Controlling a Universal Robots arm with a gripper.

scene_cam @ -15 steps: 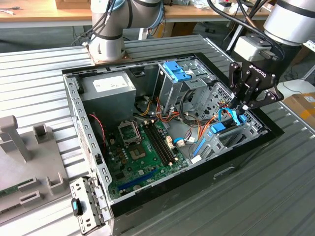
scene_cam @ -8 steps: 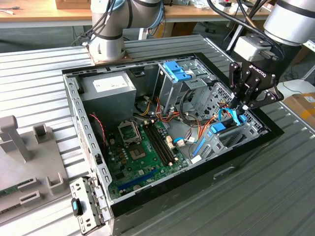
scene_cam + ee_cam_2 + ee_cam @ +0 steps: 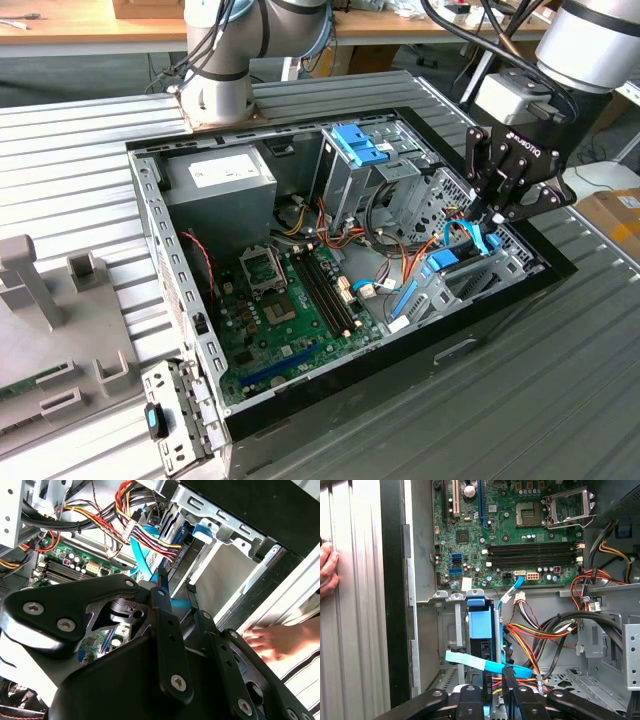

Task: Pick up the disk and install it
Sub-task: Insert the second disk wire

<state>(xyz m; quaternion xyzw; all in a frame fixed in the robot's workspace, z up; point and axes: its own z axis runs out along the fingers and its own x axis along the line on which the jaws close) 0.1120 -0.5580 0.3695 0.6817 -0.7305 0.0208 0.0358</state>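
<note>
First wrist view — disk (image 3: 482,630) in bay | gripper (image 3: 492,682) just above

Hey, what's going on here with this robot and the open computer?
A robot arm's gripper is down inside the open computer case, at the drive bay near the exterior view's right. The disk, with its blue rails, stands on edge in that bay, just ahead of the gripper in the first wrist view. A person's hand rests on the ribbed table beside the case.
</note>
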